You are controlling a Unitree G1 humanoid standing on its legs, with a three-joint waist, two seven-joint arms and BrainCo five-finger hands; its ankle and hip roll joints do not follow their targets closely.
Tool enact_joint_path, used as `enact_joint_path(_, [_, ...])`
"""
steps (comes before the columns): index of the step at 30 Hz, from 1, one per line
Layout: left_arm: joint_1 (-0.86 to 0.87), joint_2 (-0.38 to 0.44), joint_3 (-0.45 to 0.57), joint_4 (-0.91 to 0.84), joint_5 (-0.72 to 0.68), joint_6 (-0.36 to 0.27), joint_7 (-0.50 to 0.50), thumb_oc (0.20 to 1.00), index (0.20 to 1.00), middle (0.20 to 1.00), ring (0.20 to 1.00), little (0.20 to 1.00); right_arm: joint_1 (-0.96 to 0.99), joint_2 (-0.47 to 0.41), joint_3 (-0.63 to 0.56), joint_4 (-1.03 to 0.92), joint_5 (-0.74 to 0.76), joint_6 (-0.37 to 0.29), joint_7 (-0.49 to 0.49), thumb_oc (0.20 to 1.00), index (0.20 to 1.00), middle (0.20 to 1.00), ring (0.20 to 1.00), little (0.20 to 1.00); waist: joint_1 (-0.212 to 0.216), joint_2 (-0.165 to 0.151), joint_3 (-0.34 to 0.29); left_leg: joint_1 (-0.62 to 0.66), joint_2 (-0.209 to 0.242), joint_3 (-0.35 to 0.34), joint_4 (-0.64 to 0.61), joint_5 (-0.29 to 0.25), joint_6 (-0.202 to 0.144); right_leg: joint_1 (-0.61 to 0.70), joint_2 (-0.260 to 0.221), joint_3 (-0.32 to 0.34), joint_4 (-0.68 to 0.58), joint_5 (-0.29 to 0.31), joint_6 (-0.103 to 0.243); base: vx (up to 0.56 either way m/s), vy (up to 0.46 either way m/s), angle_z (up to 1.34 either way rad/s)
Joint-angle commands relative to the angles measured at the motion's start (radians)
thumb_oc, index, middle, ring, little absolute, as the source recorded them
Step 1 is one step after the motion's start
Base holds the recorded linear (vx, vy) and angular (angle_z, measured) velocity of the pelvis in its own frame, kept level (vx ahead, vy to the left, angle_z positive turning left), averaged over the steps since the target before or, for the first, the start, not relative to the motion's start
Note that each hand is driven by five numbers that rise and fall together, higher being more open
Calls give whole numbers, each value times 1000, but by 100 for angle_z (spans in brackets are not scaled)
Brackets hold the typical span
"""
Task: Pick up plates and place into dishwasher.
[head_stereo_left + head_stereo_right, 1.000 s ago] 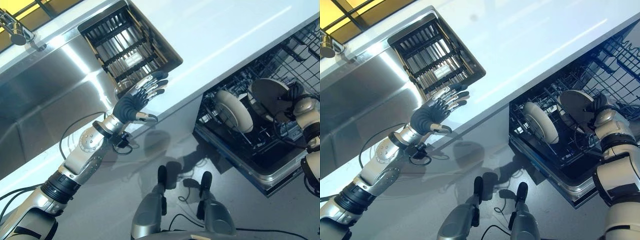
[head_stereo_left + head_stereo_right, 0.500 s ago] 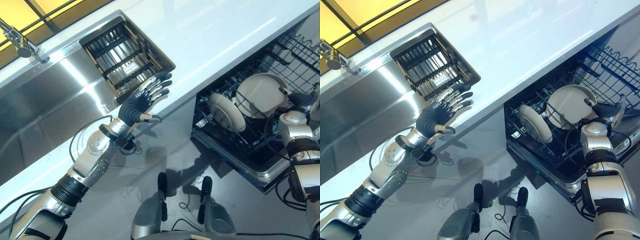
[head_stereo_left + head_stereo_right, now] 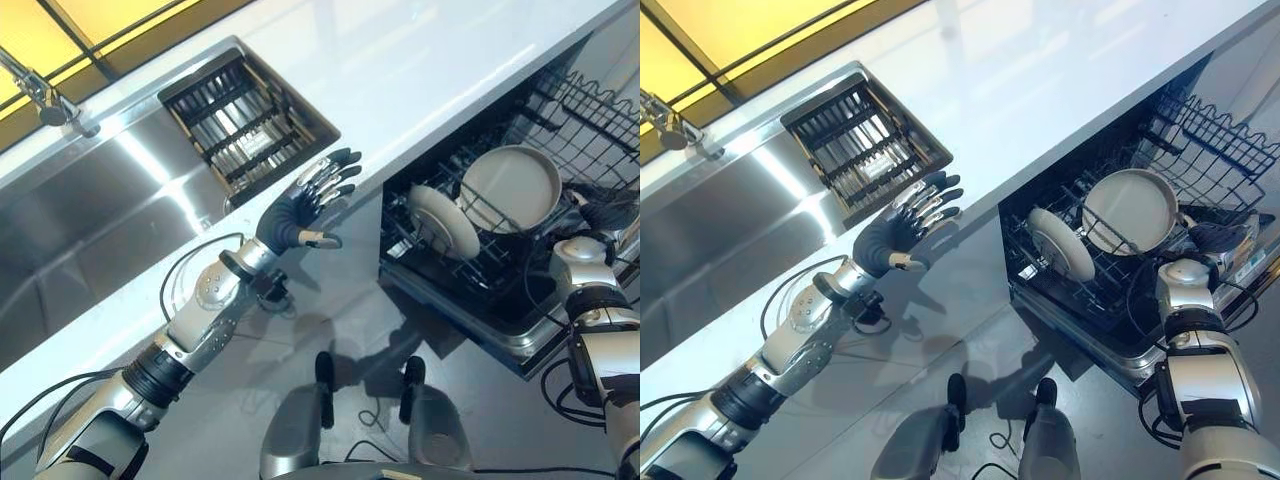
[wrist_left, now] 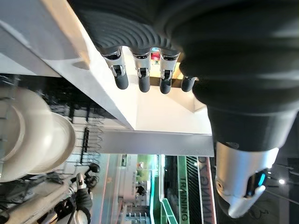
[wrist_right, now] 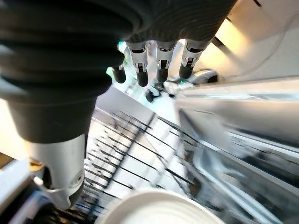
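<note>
The left hand (image 3: 300, 212) hovers with fingers spread, empty, at the white counter's (image 3: 420, 70) front edge near the sink rack (image 3: 245, 125). Two plates (image 3: 512, 188) stand upright in the dishwasher rack (image 3: 590, 110). The right hand (image 3: 1220, 238), beside them, is released, fingers straight.

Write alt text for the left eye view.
Two white plates stand on edge in the open dishwasher's lower rack, with the right hand beside them. The left hand hovers open at the white counter edge, near a dark rack in the steel sink.
</note>
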Motion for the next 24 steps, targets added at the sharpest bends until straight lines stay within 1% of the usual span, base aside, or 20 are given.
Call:
enact_joint_path(1, [-26,-19,0,-58,-3,-59,0,1000,1000,1000,1000,1000,-66,-30,62,-30,45,-13,104,1000,1000,1000,1000,1000,25,16,75,-117,-58,51,281,-241,105,-82,-4,-9,225,-147,-57,-53,-8,-2])
enact_joint_path(3, [-26,-20,1,-54,-3,-60,-7,1000,1000,1000,1000,1000,-73,-26,75,-12,65,-2,145,1000,1000,1000,1000,1000,29,15,82,-143,-61,46,320,-255,114,-108,-13,-1,267,-160,-61,-33,-11,-8])
enact_joint_path(5, [-24,-23,5,-47,1,-59,-11,1000,1000,1000,1000,1000,-82,-18,89,9,105,35,192,1000,1000,1000,1000,1000,30,15,89,-169,-62,42,361,-270,124,-138,-16,10,309,-174,-67,-4,-2,2])
enact_joint_path(6, [-24,-24,8,-46,-1,-59,-13,1000,1000,1000,1000,1000,-84,-15,88,15,110,41,199,1000,1000,1000,1000,1000,31,15,89,-176,-62,44,369,-273,126,-147,-16,12,320,-177,-68,-12,-5,7])
enact_joint_path(10, [-30,-32,4,-43,7,-54,-9,1000,1000,1000,1000,1000,-85,6,88,82,175,101,251,1000,1000,1000,1000,1000,39,18,93,-213,-64,37,415,-288,137,-180,-18,17,364,-192,-75,4,-24,9])
enact_joint_path(12, [-34,-32,-1,-40,6,-51,-11,1000,1000,1000,1000,1000,-88,15,85,116,209,130,297,1000,1000,1000,1000,1000,44,21,93,-224,-67,34,433,-294,139,-191,-20,15,382,-197,-78,18,-30,0])
enact_joint_path(14, [-39,-32,-6,-39,3,-45,-11,1000,1000,1000,1000,1000,-92,24,95,137,255,144,360,1000,1000,1000,1000,1000,48,22,93,-233,-69,30,444,-295,139,-200,-20,16,393,-199,-80,9,-11,2])
enact_joint_path(15, [-39,-33,-6,-44,6,-36,-13,1000,1000,1000,1000,1000,-95,28,103,142,310,155,430,1000,1000,1000,1000,1000,52,22,93,-238,-71,28,451,-296,139,-204,-22,15,401,-201,-81,16,-18,5])
enact_joint_path(16, [-39,-33,-5,-46,6,-32,-15,1000,1000,1000,1000,1000,-99,30,106,143,323,158,455,1000,1000,1000,1000,1000,53,22,93,-241,-72,27,457,-297,138,-206,-23,15,405,-203,-83,23,-28,4])
enact_joint_path(18, [-38,-26,4,-56,-3,-17,-28,1000,1000,1000,1000,1000,-111,34,121,138,390,146,586,1000,1000,1000,1000,1000,61,20,93,-246,-73,23,464,-298,137,-208,-25,13,412,-206,-85,27,-34,2])
enact_joint_path(19, [-35,-24,12,-57,-8,-10,-35,1000,1000,1000,1000,1000,-114,32,124,124,427,124,642,1000,1000,1000,1000,1000,63,18,93,-247,-74,20,466,-299,137,-210,-26,11,417,-208,-87,30,-34,-2])
enact_joint_path(20, [-34,-21,21,-63,-14,2,-40,1000,1000,1000,1000,1000,-113,35,125,109,451,110,677,1000,1000,1000,1000,1000,65,15,93,-248,-75,19,468,-299,137,-209,-27,9,420,-210,-88,34,-39,-4])
enact_joint_path(22, [-28,-13,51,-68,-29,28,-60,1000,1000,1000,1000,1000,-108,45,126,68,505,43,769,1000,1000,1000,1000,1000,68,7,93,-255,-73,17,478,-303,138,-214,-26,7,432,-215,-88,31,-47,-6])
enact_joint_path(23, [-27,-10,56,-68,-33,34,-63,1000,1000,1000,1000,1000,-110,44,129,58,525,29,789,1000,1000,1000,1000,1000,68,3,93,-257,-72,16,480,-304,139,-216,-26,6,435,-216,-88,110,-63,-9])
enact_joint_path(24, [-25,-6,67,-67,-37,49,-71,1000,1000,1000,1000,1000,-113,44,129,34,563,0,834,1000,1000,1000,1000,1000,72,-3,90,-252,-74,7,496,-336,136,-213,-21,14,454,-244,-77,115,-71,-8])
